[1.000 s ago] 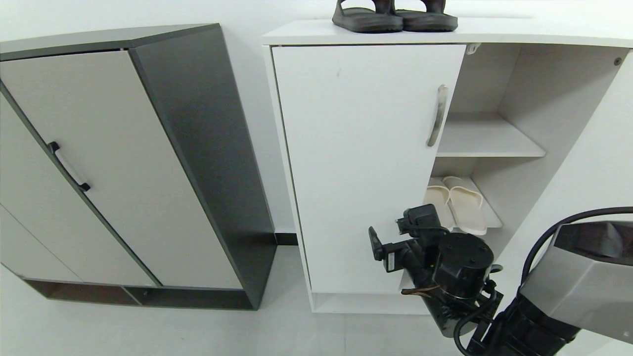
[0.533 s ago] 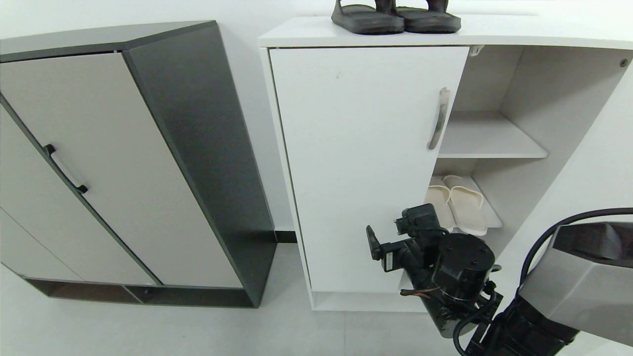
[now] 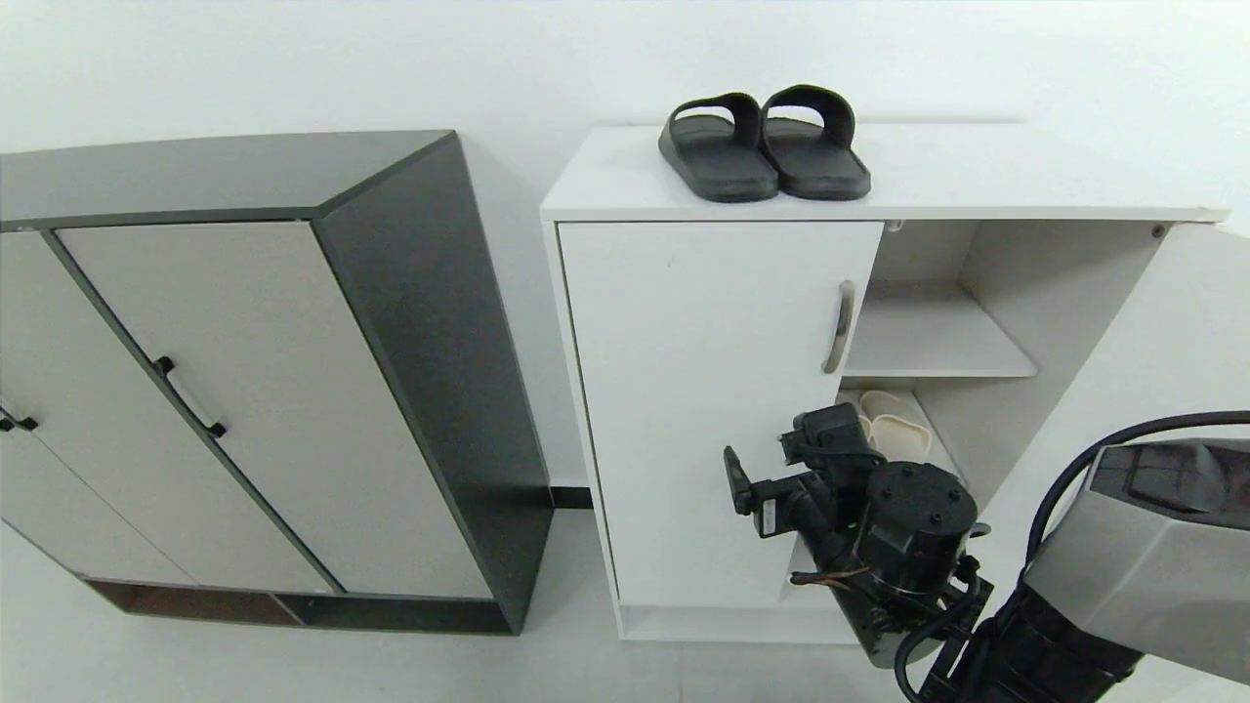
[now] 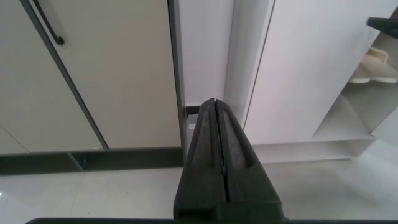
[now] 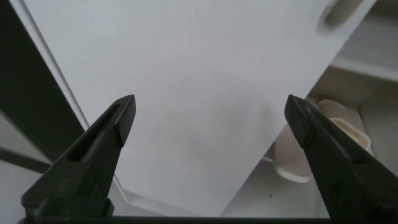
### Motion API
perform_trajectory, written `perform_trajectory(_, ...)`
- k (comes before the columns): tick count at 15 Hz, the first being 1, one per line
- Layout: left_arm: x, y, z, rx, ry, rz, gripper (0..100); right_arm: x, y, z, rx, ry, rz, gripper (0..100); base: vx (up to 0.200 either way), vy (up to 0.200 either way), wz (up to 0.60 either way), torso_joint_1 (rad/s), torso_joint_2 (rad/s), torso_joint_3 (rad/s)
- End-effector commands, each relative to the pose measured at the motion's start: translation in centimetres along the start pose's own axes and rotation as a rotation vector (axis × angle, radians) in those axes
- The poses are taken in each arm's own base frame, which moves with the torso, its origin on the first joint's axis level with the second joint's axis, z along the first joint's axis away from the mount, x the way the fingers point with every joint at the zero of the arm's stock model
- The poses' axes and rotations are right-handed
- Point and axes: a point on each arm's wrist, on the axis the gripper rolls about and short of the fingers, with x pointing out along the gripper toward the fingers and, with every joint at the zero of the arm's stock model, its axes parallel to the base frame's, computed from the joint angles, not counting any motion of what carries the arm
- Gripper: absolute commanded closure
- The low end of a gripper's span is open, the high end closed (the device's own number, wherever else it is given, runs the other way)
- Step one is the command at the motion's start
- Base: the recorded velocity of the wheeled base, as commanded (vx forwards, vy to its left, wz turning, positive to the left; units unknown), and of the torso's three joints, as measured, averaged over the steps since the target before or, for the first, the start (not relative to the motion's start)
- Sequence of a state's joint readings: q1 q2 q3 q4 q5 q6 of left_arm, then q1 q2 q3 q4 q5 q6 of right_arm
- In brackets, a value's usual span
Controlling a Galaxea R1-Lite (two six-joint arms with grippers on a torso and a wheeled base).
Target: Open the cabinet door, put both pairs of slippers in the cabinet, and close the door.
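Note:
A pair of black slippers (image 3: 762,146) stands on top of the white cabinet (image 3: 625,186). Its left door (image 3: 703,391) is closed, and its right door (image 3: 1172,332) is swung wide open. A pair of cream slippers (image 3: 884,430) lies on the lower shelf inside, also seen as cream slippers (image 5: 298,152) past the door's edge. My right gripper (image 3: 781,459) is open, low in front of the closed door, empty. In its own view the right gripper (image 5: 211,115) faces that door (image 5: 199,81). My left gripper (image 4: 216,106) is shut on nothing, low, pointing at the gap between both cabinets.
A dark cabinet (image 3: 410,342) with beige doors and black handles stands just left of the white one. The upper shelf (image 3: 928,342) inside the white cabinet holds nothing. The closed door carries a metal handle (image 3: 838,327). Grey floor (image 3: 391,664) lies in front.
My body has moved, so the cabinets sit lower in the head view and the cabinet top with the black slippers shows fully. Nothing else has visibly moved.

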State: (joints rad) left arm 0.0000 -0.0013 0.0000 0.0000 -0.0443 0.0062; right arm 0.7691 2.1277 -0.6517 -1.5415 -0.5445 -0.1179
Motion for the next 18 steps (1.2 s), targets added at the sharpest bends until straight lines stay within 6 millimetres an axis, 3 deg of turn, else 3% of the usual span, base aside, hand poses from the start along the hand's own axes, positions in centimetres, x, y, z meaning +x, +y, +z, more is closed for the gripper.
perform_trajectory(1, 0.01, 0.00, 0.00, 0.000, 0.001, 0.000, 100, 0.04, 0.02, -0.16, -0.002, 0.004, 0.000, 0, 0.000, 0.000, 0.00, 0.139, -0.47, -0.334)
perform_trajectory(18, 0.01, 0.00, 0.00, 0.000, 0.001, 0.001, 100, 0.23, 0.05, -0.51, -0.007, 0.010, -0.003, 0, 0.000, 0.000, 0.00, 0.196, -0.51, -0.312)
